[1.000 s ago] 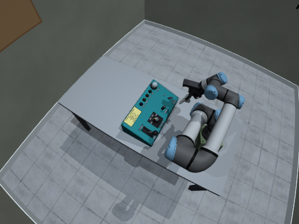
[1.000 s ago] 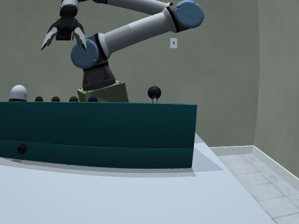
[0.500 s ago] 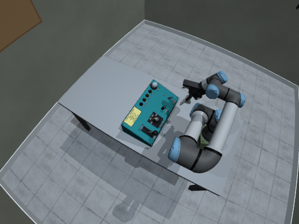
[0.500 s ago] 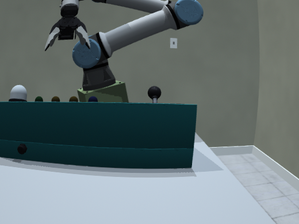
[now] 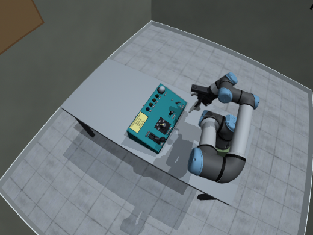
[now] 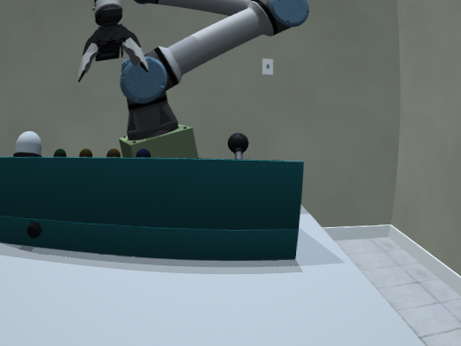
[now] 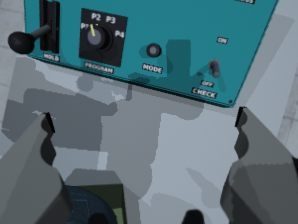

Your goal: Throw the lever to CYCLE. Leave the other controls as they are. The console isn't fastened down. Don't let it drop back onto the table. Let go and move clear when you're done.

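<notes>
Pincer (image 6: 113,58) spread to full width, gripping nothing, touching nothing, hanging in the air above the worktop (image 5: 108,87) just off the console's (image 5: 156,119) edge. Dark angular fingers, tapered to narrow tips, framing both sides of the wrist view. Teal box-shaped console, smooth matte faces, flat on the pale grey worktop. Lever (image 7: 22,40): thin shaft topped by a round black ball, standing in a dark slot at the panel's corner, beside a label reading HOLD. Next along the same edge: black rotary knob (image 7: 97,40) marked PROGRAM, small round MODE button (image 7: 153,50), small CHECK toggle (image 7: 214,67). Lever up and to the left of the pincer in the wrist view, well apart from both fingers; from the side, ball (image 6: 238,143) poking above the console's top edge, lower than the pincer.
</notes>
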Action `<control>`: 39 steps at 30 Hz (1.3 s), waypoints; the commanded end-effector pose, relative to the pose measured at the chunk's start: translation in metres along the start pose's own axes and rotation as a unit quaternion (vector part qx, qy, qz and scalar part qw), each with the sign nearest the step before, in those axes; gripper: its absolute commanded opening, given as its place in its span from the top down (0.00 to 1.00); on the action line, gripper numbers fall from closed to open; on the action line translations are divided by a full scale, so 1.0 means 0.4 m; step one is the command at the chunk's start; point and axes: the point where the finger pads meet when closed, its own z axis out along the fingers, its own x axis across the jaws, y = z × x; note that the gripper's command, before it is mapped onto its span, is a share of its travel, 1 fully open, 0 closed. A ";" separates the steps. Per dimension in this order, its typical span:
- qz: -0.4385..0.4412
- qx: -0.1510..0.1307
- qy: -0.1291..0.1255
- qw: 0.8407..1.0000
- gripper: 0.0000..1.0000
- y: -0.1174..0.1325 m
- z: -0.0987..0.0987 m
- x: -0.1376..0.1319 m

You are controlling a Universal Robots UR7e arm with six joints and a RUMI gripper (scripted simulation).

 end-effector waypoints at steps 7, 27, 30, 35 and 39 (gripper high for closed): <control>0.015 -0.039 -0.033 0.999 0.00 0.010 0.003 -0.035; 0.040 -0.118 -0.061 0.990 0.00 0.021 0.034 -0.085; 0.044 -0.135 -0.059 0.988 0.00 0.017 0.047 -0.094; 0.048 -0.150 -0.054 0.986 0.00 0.010 0.062 -0.104; 0.050 -0.160 -0.049 0.985 0.00 0.004 0.073 -0.111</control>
